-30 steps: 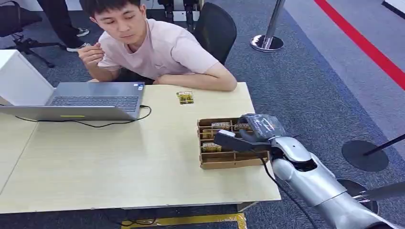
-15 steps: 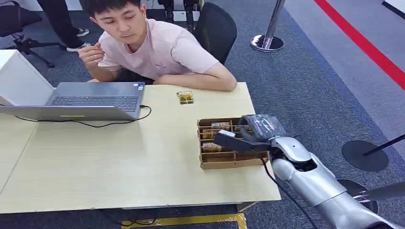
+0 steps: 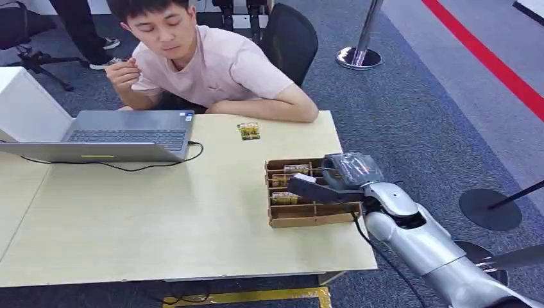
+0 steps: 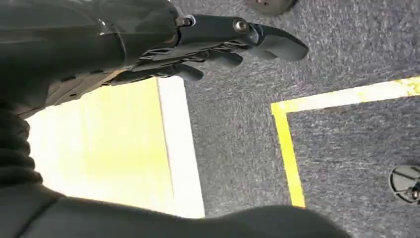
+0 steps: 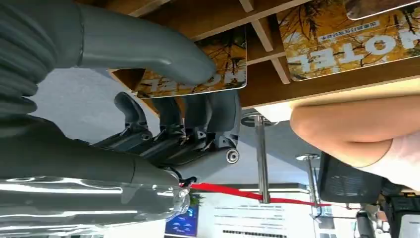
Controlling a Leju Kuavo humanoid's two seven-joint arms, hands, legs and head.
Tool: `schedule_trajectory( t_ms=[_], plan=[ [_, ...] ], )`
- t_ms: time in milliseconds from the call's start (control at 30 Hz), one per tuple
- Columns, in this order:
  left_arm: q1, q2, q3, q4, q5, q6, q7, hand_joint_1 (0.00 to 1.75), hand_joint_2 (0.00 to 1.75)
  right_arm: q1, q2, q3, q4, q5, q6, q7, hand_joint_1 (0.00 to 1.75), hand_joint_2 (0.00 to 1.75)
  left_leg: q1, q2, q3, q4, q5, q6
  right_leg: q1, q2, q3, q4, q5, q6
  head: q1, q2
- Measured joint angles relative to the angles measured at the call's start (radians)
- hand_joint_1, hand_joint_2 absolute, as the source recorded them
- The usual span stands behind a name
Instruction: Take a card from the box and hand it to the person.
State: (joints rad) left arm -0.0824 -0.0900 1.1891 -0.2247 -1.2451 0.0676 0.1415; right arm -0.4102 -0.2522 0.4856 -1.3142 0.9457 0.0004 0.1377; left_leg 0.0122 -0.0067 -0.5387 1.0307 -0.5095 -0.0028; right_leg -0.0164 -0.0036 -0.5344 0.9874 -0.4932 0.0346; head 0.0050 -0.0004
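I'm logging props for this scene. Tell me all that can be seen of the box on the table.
The box is a shallow, open-topped brown tray that looks like cardboard, split by thin dividers into slots. It sits flat near the table's right edge. Yellow-printed cards stand in several slots. The right hand reaches into it, thumb and fingers closing on one card.

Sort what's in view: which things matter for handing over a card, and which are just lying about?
Job: cardboard box, the card the right hand pinches, the person.
Lying about: laptop, its cable, a card on the table, office chair.
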Motion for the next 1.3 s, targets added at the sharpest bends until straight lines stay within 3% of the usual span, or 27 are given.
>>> schedule_trajectory(
  t_ms=[233,567,800,1000,1233,1300],
  plan=[
    [0.0,0.002,0.005,0.0,0.006,0.011,0.005,0.0,1.75,0.002,0.0,-0.001,-0.004,-0.006,-0.052,-0.035,1.29,1.75,0.0,0.0,0.0,0.0,0.0,0.0,0.0,0.0,0.0,0.0,0.0,0.0,0.0,0.0],
    [0.001,0.004,0.008,0.0,0.012,0.009,0.006,0.0,1.75,0.05,-0.003,-0.057,-0.155,-0.057,-0.298,-0.211,1.29,1.75,0.0,0.0,0.0,0.0,0.0,0.0,0.0,0.0,0.0,0.0,0.0,0.0,0.0,0.0],
    [0.0,0.004,0.011,0.0,0.001,0.006,-0.003,0.0,1.75,0.052,0.003,-0.064,-0.158,0.015,-0.314,-0.219,1.29,1.75,0.0,0.0,0.0,0.0,0.0,0.0,0.0,0.001,0.0,0.0,0.0,0.0,0.0,0.0],
    [-0.003,0.004,0.01,0.0,-0.018,-0.003,-0.003,0.0,1.75,-0.012,0.072,-0.038,-0.003,0.141,-0.338,-0.201,1.29,1.75,0.0,0.001,0.0,0.0,0.0,0.0,0.0,0.001,0.0,0.0,0.0,0.0,0.0,0.0],
    [-0.007,0.004,0.008,0.0,-0.021,-0.005,0.005,0.0,1.75,-0.156,0.188,-0.019,0.299,0.228,-0.544,-0.198,1.29,1.75,0.0,0.001,0.0,0.0,0.001,-0.001,0.0,0.001,0.0,0.001,0.001,-0.001,0.0,0.0],
    [-0.007,0.004,0.008,0.0,-0.021,-0.005,0.01,0.0,1.75,-0.183,0.213,-0.019,0.362,0.236,-0.565,-0.197,1.29,1.75,0.0,0.001,0.0,0.0,0.001,-0.001,0.0,0.001,0.0,0.001,0.001,-0.001,0.0,0.0]
  ],
)
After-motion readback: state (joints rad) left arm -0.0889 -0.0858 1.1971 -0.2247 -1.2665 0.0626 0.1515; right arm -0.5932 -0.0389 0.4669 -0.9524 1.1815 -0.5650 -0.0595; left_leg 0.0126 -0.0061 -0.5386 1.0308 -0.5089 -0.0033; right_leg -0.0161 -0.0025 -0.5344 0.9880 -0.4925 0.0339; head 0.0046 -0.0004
